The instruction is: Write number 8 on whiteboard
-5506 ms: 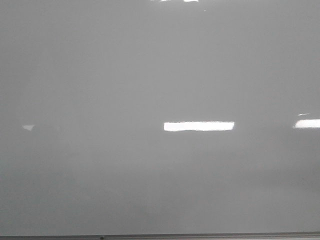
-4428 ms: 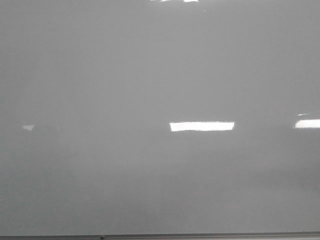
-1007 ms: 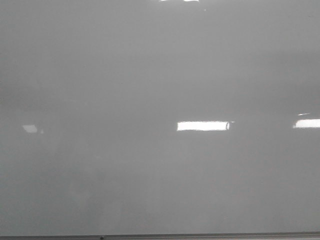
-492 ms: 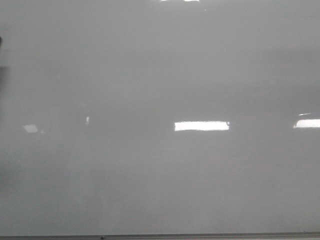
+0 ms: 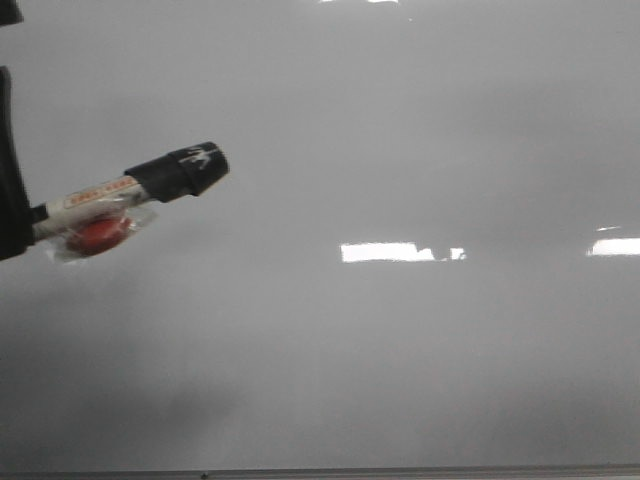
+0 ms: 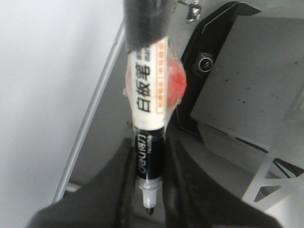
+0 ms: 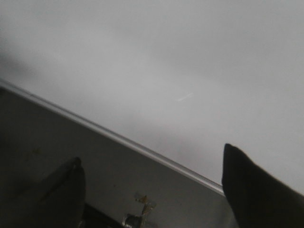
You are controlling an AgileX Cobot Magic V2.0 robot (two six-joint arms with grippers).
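Since half a second ago the left claw [image 6: 147, 166] has entered upper left of frame, clamped on a marker [image 5: 130, 190]. Right claw [image 7: 152, 190] gapes empty. Whiteboard [image 5: 400, 360] bears no 8; a taped-on, tilted marker could skid.

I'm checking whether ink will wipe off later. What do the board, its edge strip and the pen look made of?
The whiteboard looks like a glossy coated panel, since it mirrors the lights sharply. The edge strip looks like brushed grey metal, though painted plastic is possible. The marker looks like smooth plastic with a printed label.
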